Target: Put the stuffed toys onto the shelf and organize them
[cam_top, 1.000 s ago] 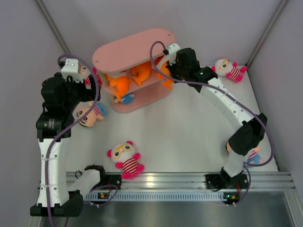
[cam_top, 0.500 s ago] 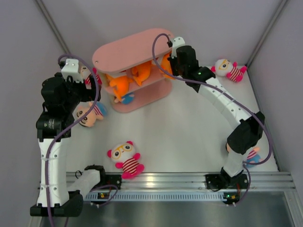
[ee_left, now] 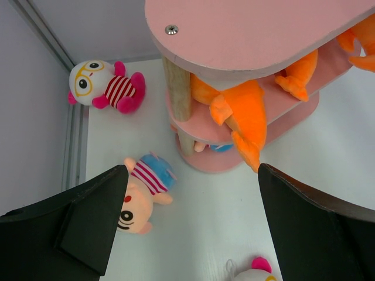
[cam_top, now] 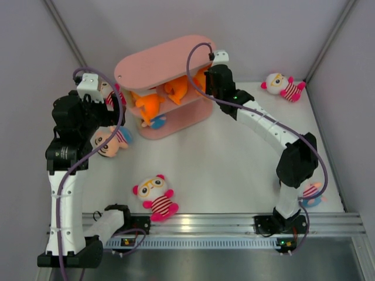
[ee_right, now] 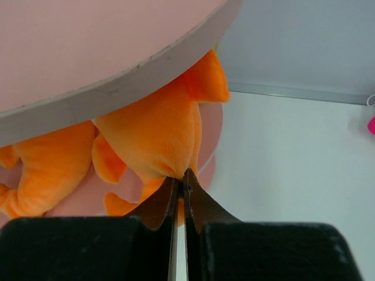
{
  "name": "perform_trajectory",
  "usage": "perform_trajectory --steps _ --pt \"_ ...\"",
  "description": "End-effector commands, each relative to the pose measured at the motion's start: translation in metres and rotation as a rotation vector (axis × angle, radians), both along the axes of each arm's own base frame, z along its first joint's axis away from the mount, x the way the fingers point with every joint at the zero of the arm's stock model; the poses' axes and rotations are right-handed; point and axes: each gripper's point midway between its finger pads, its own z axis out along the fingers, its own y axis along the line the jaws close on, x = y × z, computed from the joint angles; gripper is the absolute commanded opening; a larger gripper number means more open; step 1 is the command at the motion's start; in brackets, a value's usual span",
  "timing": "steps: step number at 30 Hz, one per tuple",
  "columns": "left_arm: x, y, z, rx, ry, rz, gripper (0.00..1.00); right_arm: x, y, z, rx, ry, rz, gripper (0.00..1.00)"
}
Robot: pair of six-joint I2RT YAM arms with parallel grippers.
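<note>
Stuffed toys are filling the pink shelf (cam_top: 164, 58) as the right gripper (ee_right: 180, 175), fingers drawn together to a slit, presses its tips against the underside of an orange shark (ee_right: 158, 134) at the right end of the middle tier. Whether a fold of plush is nipped between them cannot be told. A second earlier this arm stood further right, with the shark bulging past the board's edge. It has since swung in under the top board, and the shark now sits beside two more sharks (cam_top: 149, 104) on that tier, which suggests this placement is nearly done. The arm's elbow has drawn inward too, uncovering more of a blue-trimmed toy (cam_top: 310, 194) by its base. The left gripper (ee_left: 192, 168) has not shifted, hanging spread wide and empty above a peach-faced doll (cam_top: 110, 141) on the table left of the shelf. White-faced dolls in front (cam_top: 155, 196), at the far right (cam_top: 283, 86) and in the left corner (ee_left: 105, 88) lie unmoved and unshelved.
</note>
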Motion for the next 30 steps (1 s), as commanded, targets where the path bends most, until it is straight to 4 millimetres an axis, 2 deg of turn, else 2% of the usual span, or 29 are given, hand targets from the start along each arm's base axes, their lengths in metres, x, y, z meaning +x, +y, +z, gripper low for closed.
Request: perform_trajectory --steps 1,7,11,15,16,17,20,23,26,27,29,30 --pt "0.001 -0.001 0.007 0.004 -0.032 -0.008 0.98 0.011 0.017 0.032 0.131 -0.102 -0.042 0.0" --pt "0.001 0.0 0.004 0.009 -0.025 -0.006 0.98 0.014 0.024 0.004 0.104 -0.047 -0.028 0.0" --pt "0.001 0.0 0.003 0.009 -0.025 -0.007 0.98 0.012 0.026 -0.002 0.101 -0.032 -0.001 0.01" --pt "0.001 0.0 0.003 0.01 -0.025 -0.004 0.98 0.007 0.021 0.009 0.112 -0.041 0.01 0.29" --pt "0.001 0.0 0.001 0.01 -0.022 -0.003 0.98 0.004 0.02 0.013 0.107 -0.048 0.014 0.33" --pt "0.0 0.001 0.001 0.012 -0.022 -0.002 0.98 0.0 0.016 0.02 0.108 -0.058 0.015 0.44" --pt "0.0 0.001 0.0 0.014 -0.019 -0.002 0.98 -0.008 0.011 0.026 0.088 -0.063 0.035 0.54" --pt "0.001 0.002 -0.002 0.015 -0.016 0.005 0.98 -0.023 0.006 0.05 0.11 -0.081 0.11 0.68" --pt "0.001 0.003 -0.003 0.015 -0.013 0.01 0.98 -0.033 -0.002 0.059 0.126 -0.079 0.159 0.77" --pt "0.001 0.004 -0.004 0.021 -0.01 0.015 0.98 -0.04 -0.007 0.068 0.131 -0.082 0.19 0.83" --pt "0.0 0.006 -0.005 0.027 -0.006 0.023 0.98 -0.046 -0.014 0.073 0.127 -0.077 0.222 0.87" --pt "0.0 0.007 -0.005 0.037 -0.005 0.025 0.98 -0.052 -0.022 0.083 0.132 -0.087 0.251 0.91"
